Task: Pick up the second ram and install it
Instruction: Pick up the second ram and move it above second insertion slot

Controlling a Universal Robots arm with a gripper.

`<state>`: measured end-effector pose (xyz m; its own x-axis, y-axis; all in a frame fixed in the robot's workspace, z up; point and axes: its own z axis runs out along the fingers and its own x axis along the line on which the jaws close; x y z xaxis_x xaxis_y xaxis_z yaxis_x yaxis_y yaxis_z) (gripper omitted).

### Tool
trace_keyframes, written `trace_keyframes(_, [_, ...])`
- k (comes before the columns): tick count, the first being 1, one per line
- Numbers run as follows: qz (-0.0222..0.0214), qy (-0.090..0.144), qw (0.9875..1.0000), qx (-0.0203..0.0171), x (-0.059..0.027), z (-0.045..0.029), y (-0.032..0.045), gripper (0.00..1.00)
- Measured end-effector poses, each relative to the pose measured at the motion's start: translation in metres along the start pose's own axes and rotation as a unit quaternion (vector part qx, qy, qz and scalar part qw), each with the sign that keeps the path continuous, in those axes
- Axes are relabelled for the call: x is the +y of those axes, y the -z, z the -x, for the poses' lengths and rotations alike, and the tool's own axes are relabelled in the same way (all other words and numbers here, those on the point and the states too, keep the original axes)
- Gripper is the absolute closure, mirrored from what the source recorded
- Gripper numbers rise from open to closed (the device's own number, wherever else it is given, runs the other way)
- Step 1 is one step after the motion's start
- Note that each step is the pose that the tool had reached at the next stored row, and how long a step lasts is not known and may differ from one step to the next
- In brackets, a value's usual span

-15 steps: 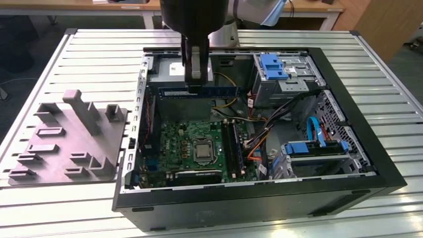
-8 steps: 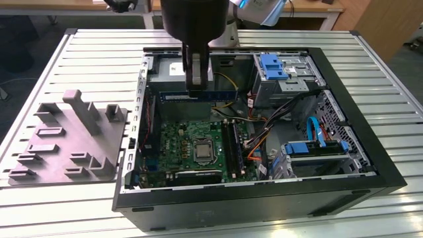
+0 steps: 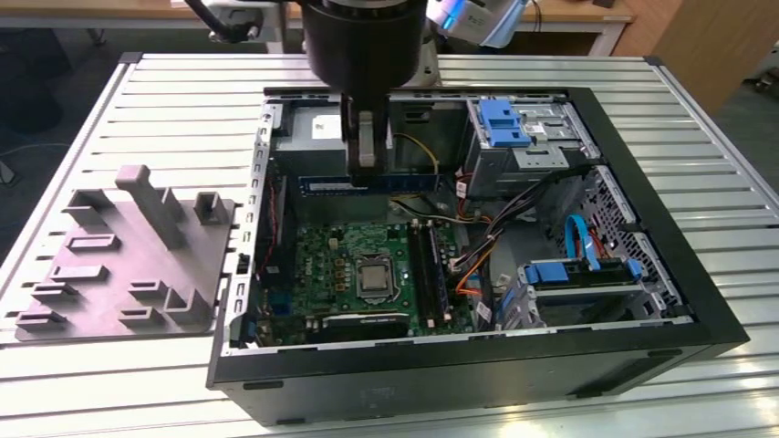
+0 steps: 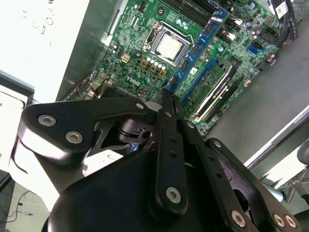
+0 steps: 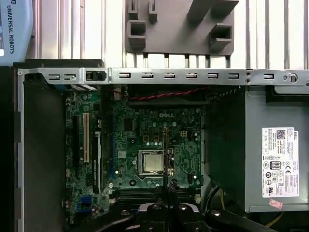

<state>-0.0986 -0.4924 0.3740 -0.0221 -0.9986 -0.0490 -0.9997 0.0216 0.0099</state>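
The second ram (image 3: 365, 183) is a long, narrow blue-tinged stick hanging level above the motherboard (image 3: 353, 274) inside the open computer case. My gripper (image 3: 365, 162) reaches down from above and is shut on the stick's middle. In the second wrist view the ram (image 4: 199, 47) runs away from the shut gripper (image 4: 167, 99) over the board. A green stick (image 4: 216, 91) stands in one of the memory slots (image 3: 424, 260) below it. In the first wrist view the ram (image 5: 165, 150) shows edge-on as a thin line above my gripper (image 5: 166, 187), crossing the processor socket (image 5: 152, 162).
A grey part fixture (image 3: 122, 265) lies on the slatted table at the exterior view's left. In the case are a power supply (image 5: 270, 159), a blue-latched drive cage (image 3: 505, 123), loose blue and orange cables (image 3: 582, 239) and the case's black walls (image 3: 487, 360).
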Motion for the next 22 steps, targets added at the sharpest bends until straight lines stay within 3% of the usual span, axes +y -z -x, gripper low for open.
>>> trace_keyframes(11, [0.0000, 0.000, 1.0000, -0.0001, -0.0123, -0.0003, -0.0121, 0.88])
trace_keyframes(22, [0.0000, 0.000, 1.0000, 0.0000, -0.0141, -0.0009, -0.0242, 0.88])
